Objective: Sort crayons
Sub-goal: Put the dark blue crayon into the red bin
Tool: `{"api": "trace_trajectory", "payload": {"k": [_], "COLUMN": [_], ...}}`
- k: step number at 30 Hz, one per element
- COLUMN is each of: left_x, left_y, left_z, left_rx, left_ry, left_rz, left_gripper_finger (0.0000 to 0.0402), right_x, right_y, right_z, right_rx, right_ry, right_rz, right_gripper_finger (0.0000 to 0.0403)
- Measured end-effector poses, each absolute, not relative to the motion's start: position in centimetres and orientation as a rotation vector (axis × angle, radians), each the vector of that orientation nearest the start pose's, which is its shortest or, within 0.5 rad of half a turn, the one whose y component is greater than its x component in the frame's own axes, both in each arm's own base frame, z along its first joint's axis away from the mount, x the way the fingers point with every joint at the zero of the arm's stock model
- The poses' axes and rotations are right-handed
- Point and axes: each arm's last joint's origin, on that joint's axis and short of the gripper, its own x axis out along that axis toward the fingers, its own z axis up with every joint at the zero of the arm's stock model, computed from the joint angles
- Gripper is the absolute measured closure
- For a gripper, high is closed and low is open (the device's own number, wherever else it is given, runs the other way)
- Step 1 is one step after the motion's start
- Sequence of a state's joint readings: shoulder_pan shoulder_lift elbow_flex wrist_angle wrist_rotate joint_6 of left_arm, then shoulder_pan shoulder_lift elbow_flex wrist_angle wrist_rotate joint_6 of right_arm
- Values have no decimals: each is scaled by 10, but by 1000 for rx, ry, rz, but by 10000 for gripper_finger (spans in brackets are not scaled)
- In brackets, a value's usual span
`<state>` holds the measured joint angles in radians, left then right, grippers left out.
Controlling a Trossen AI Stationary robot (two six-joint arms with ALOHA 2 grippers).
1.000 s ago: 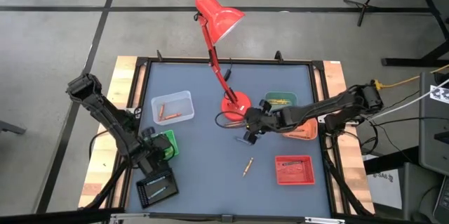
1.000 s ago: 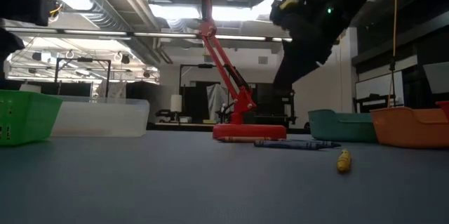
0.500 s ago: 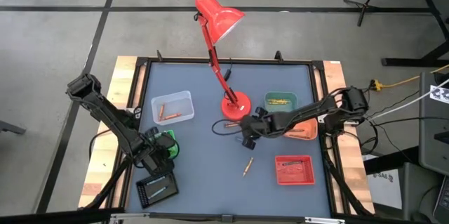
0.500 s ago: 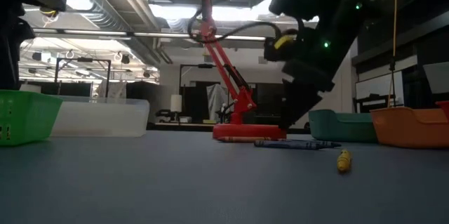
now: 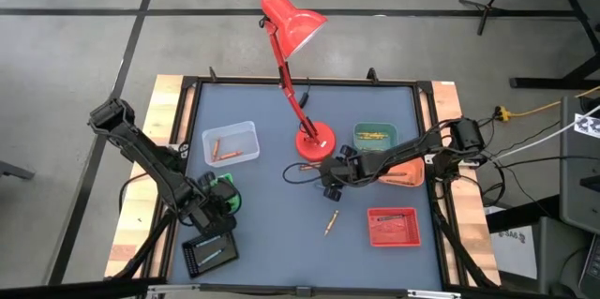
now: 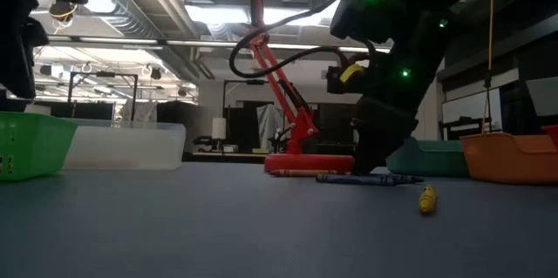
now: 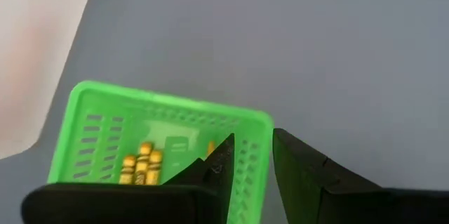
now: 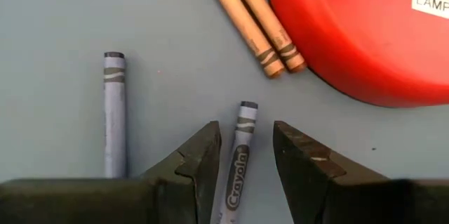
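Beside the red lamp's base (image 8: pixel 365 34), two blue-purple crayons and two orange crayons (image 8: pixel 252 20) lie flat on the table. My right gripper (image 8: pixel 244 147) is open and low over them. Its fingers stand on either side of one blue-purple crayon (image 8: pixel 242 136) without touching it; the other (image 8: pixel 114 112) lies apart. In the high view this gripper (image 5: pixel 330 185) is just in front of the lamp base. A yellow crayon (image 5: pixel 331 222) lies nearer the front edge. My left gripper (image 7: pixel 252 154) hangs open and empty above a corner of the green basket (image 7: pixel 168 122), which holds yellow crayons (image 7: pixel 140 164).
A clear tray (image 5: pixel 232 142) with orange crayons sits at the far left and a black tray (image 5: pixel 208 252) at the near left. On the right are a dark green tray (image 5: pixel 375 135), an orange tray (image 5: pixel 405 172) and a red tray (image 5: pixel 392 226). The lamp's arm (image 5: pixel 286 74) rises over the table's middle.
My right gripper has come almost straight down to just over the blue-purple crayons, tipping further down. The crayons have not moved.
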<state>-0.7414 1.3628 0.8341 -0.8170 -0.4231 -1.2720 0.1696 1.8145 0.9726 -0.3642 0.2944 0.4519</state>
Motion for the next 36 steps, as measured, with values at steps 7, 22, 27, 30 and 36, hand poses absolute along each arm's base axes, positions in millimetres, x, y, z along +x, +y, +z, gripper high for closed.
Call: {"api": "trace_trajectory", "payload": {"k": [7,22,27,30,36], "left_x": [186,210,222,229,239], "left_y": [-150,-155,-148,-142,-129], "left_z": [203,222,228,230,232], "left_rx": [-432,-343,-304,-280,-259], "left_ry": [881,457,420,408,400], "left_rz": [437,450,443,452,477], "left_gripper_finger": [320,320,320,320,320], "right_x": [322,323,322,322,325], "right_y": [47,48,48,48,49], "right_z": [127,127,127,127,134], "right_rx": [131,128,126,127,145], "right_ry": [1123,1129,1128,1127,1132], "right_rz": [-355,-337,-339,-339,-313], "right_gripper_finger": [265,375,395,389,380]}}
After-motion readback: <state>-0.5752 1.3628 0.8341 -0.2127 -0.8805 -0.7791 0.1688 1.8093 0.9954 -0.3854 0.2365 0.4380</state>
